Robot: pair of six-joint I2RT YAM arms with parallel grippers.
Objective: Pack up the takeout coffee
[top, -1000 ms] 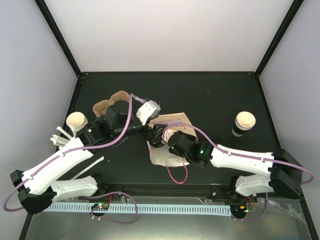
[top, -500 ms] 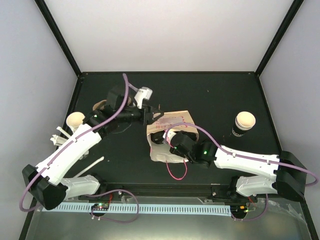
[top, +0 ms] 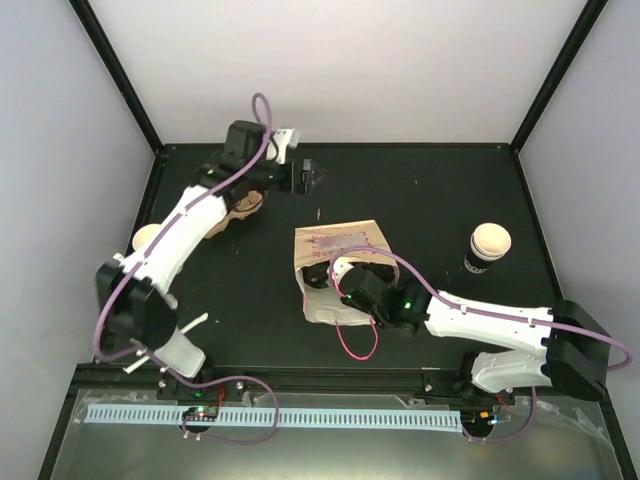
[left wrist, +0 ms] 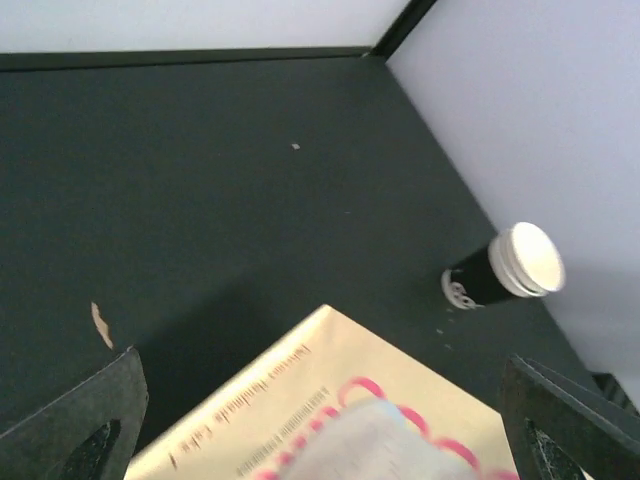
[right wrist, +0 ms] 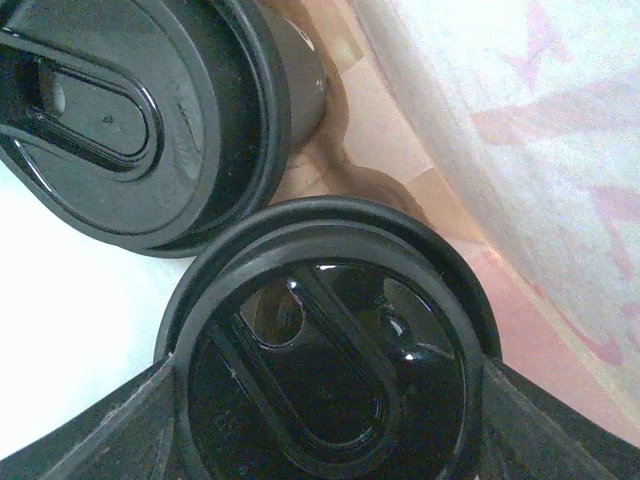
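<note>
The left arm has swung away from the paper bag (top: pixel 345 238) to the back-left of the table; the left gripper (top: pixel 308 176) now hangs beyond the pulp tray (top: pixel 246 204), jaws wide open and empty. The right gripper (right wrist: pixel 330 430) remains inside the bag mouth, jaws apparently closed on the rim of a black lid (right wrist: pixel 330 360), with a second lid (right wrist: pixel 130 110) beside it. One cup (top: pixel 490 241) stands well right of the bag; another cup (top: pixel 146 238) stands at the left edge. Neither cup is in the tray. Judged step: sorting the bag contents. Next move: seat each cup upright in a tray pocket.
</note>
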